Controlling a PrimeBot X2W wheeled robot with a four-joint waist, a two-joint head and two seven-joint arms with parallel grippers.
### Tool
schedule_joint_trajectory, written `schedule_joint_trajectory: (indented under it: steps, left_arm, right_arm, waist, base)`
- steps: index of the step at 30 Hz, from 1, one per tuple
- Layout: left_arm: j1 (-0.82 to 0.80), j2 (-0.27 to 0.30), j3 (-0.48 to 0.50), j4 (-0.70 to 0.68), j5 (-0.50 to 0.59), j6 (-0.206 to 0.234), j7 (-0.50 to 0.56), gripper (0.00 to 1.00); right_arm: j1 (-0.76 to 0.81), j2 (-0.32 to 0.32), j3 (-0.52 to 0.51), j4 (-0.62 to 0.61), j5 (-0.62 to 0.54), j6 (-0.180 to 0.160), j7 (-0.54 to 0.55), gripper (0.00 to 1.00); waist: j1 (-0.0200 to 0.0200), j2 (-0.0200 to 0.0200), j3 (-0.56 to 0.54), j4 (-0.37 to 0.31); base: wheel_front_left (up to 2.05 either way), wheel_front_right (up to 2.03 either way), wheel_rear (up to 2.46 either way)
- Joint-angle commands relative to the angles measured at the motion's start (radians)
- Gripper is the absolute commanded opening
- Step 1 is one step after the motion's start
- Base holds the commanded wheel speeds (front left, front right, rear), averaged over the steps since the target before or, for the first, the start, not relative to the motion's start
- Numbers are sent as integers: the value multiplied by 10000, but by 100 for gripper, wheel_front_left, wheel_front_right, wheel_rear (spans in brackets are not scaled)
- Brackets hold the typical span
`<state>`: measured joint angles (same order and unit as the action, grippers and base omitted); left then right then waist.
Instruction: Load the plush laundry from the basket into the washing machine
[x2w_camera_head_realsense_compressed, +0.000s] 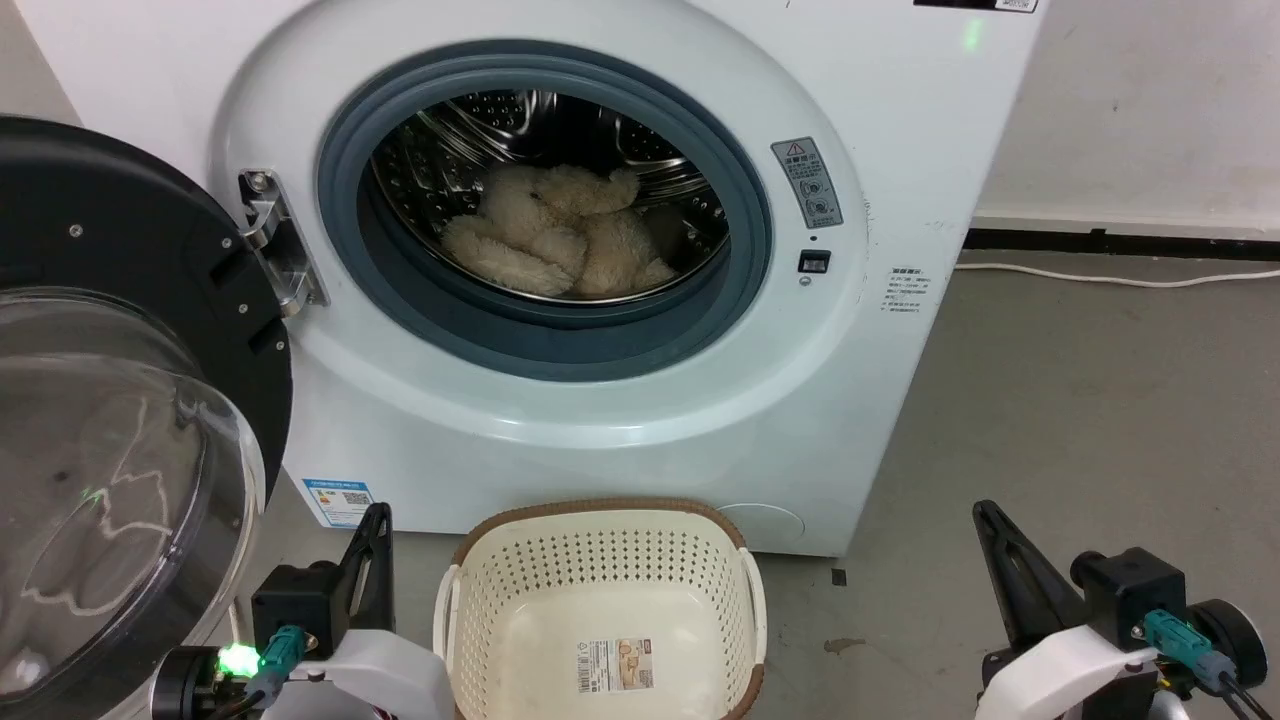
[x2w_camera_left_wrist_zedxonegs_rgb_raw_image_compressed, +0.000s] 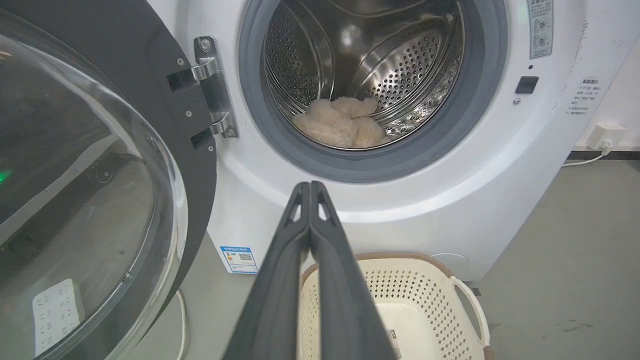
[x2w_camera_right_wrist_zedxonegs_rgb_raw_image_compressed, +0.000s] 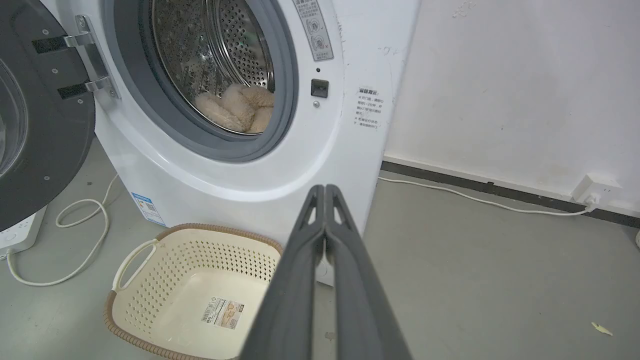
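Observation:
The beige plush laundry (x2w_camera_head_realsense_compressed: 560, 240) lies on the bottom of the steel drum inside the white washing machine (x2w_camera_head_realsense_compressed: 880, 200); it also shows in the wrist views (x2w_camera_left_wrist_zedxonegs_rgb_raw_image_compressed: 342, 125) (x2w_camera_right_wrist_zedxonegs_rgb_raw_image_compressed: 237, 107). The cream basket (x2w_camera_head_realsense_compressed: 600, 570) stands on the floor before the washer, holding nothing but its paper label (x2w_camera_head_realsense_compressed: 615, 665). My left gripper (x2w_camera_head_realsense_compressed: 377, 515) is shut at the lower left, beside the basket's left side (x2w_camera_left_wrist_zedxonegs_rgb_raw_image_compressed: 310, 186). My right gripper (x2w_camera_head_realsense_compressed: 985, 512) is shut at the lower right, well right of the basket (x2w_camera_right_wrist_zedxonegs_rgb_raw_image_compressed: 325, 189). Neither gripper holds anything.
The black-rimmed round door (x2w_camera_head_realsense_compressed: 130, 420) stands swung open at the left, close to my left arm. A white cable (x2w_camera_head_realsense_compressed: 1120, 275) runs along the floor to a wall socket (x2w_camera_right_wrist_zedxonegs_rgb_raw_image_compressed: 597, 187). A power strip (x2w_camera_left_wrist_zedxonegs_rgb_raw_image_compressed: 55, 310) and looped cord (x2w_camera_right_wrist_zedxonegs_rgb_raw_image_compressed: 85, 220) lie left of the washer.

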<state>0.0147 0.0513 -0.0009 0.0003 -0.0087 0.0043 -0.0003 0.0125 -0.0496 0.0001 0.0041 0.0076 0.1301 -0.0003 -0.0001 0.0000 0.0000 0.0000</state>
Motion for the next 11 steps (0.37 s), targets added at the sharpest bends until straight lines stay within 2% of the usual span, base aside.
schedule_joint_trajectory:
  steps: [1, 11]
  left_arm:
    - [-147, -11, 9, -3, 87, -43, 3, 0]
    - [-147, -11, 9, -3, 87, -43, 3, 0]
  right_arm:
    - [-125, -6, -1, -41, -76, 6, 3, 0]
    - [-125, -6, -1, -41, -76, 6, 3, 0]
  waist:
    - [1, 0, 0, 0]
    - [1, 0, 0, 0]
  base:
    - [0, 0, 0]
    - [0, 0, 0]
